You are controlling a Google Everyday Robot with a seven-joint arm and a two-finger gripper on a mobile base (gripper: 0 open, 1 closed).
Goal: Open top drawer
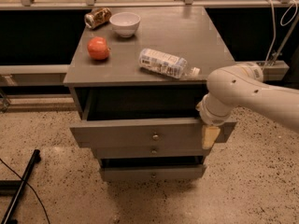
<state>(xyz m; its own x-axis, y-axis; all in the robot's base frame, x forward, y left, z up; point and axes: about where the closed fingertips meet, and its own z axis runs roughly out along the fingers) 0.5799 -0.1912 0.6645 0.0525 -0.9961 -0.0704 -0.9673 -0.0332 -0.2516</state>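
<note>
The top drawer [121, 133] is the widest grey front, with a small brass knob [154, 136] at its centre. It stands pulled out from the grey cabinet [187, 36], with a dark gap above it. The mid-sized drawer front [140, 151] and the narrowest one [135, 173] sit below it, the lowest one pulled out a little. My gripper [210, 135] is at the right end of the top drawer's front, hanging from the white arm [247, 90] that comes in from the right. The drawer's right corner shows just right of the gripper.
On the cabinet top lie a red apple [98, 48], a white bowl [124, 23], a tipped can [97, 17] and a plastic bottle on its side [163, 63] near the front edge. A black pole [21, 188] lies on the speckled floor at left. Cables [275, 29] hang at right.
</note>
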